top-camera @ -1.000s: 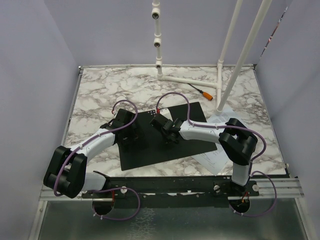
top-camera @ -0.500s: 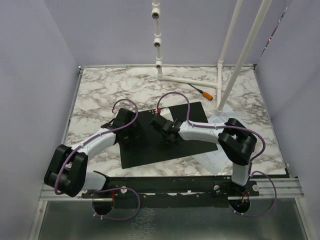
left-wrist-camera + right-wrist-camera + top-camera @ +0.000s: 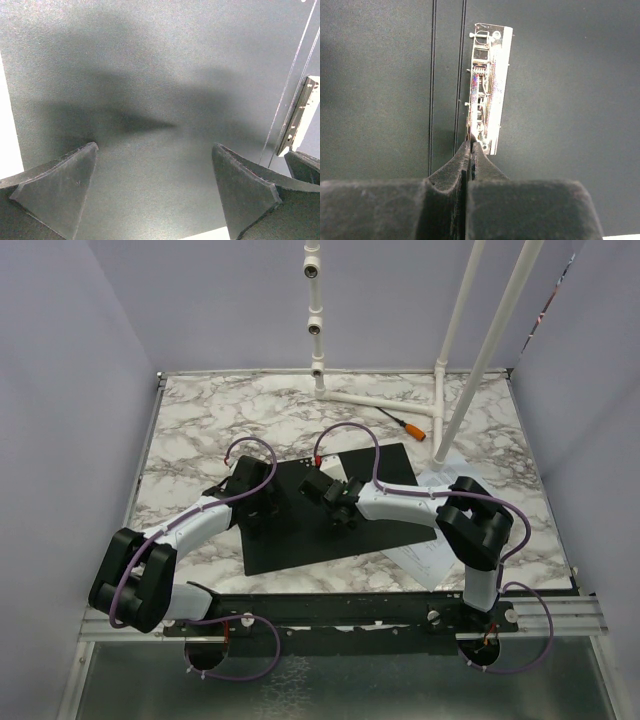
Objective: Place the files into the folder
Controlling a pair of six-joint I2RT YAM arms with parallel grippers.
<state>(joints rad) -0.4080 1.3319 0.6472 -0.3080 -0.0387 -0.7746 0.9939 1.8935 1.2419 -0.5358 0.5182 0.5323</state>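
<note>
Hanging over the open folder [image 3: 300, 545], left tool [image 3: 154, 150] gapes wide, right tool [image 3: 471, 146] closed at clip [image 3: 488, 85].

The overhead camera sits high behind the near edge, tilted down and forward. It is far enough back to take in the whole marble table [image 3: 200, 430] and the open black folder [image 3: 300, 540]. The left wrist camera hangs very close over that folder's inside, with the left gripper [image 3: 154, 147] framing the bottom. The right wrist camera looks down from just as near onto the metal clip [image 3: 487, 85]. That clip, I think, is the pale strip at the left wrist view's right edge.
</note>
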